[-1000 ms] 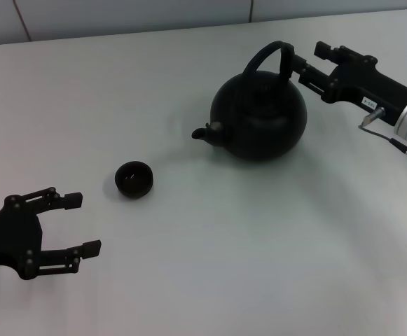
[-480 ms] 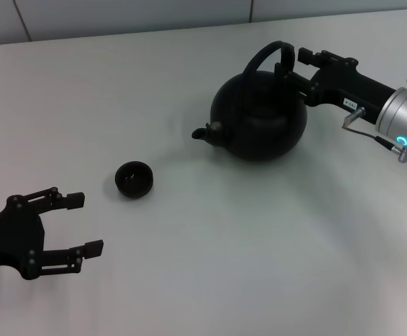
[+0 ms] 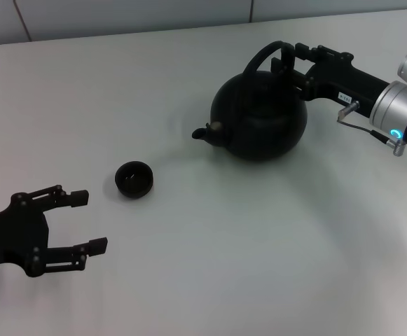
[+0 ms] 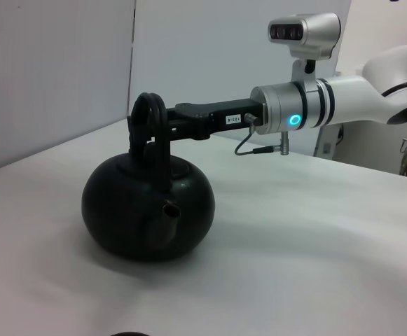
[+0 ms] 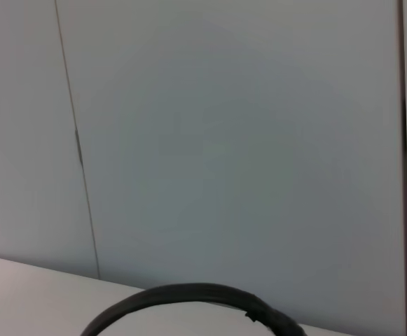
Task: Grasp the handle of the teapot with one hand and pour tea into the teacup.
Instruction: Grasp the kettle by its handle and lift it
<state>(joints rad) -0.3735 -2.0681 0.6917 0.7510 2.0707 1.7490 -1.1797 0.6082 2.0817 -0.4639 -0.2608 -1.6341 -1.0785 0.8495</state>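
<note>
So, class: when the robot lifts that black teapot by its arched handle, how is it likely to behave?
The teapot looks bulky and matte, like cast iron, so probably heavy for its size. Held by the tall arched handle, well above the round body, it may swing. The right gripper reaches the handle's thicker side, off centre, so the teapot might tilt as it rises.

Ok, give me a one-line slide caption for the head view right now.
Right gripper reaches the handle of the teapot; teacup waits beside the open left gripper.

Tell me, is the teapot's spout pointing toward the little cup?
Yes: in the head view the teapot has its short spout on the side facing the teacup, which sits apart from it on the table.
</note>
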